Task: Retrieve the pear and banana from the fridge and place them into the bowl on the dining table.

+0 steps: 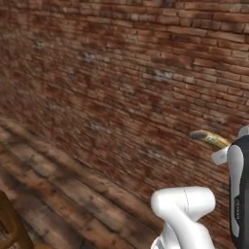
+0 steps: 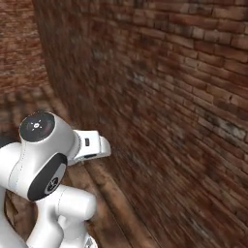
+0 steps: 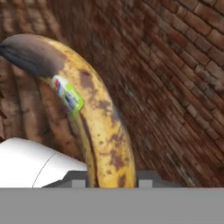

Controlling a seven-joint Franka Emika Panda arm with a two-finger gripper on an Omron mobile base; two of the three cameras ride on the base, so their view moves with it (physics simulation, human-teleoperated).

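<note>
Curved yellow-brown banana (image 3: 103,131) clamped in the claw (image 3: 109,180).
A dark red brick wall (image 1: 121,73) is faced close ahead, above a wooden plank floor (image 1: 58,194); a green sticker (image 3: 68,96) is seen on the banana.

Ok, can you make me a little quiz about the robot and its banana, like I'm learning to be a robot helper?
1. True or false: the jaws are shut on the banana.
2. What is stuck on the banana's skin in the hand view? A) a green and white sticker B) a blue ribbon C) a red tag
3. Fill in: behind the banana stands a red ____ wall.

Key: 1 true. 2 A. 3 brick.
</note>
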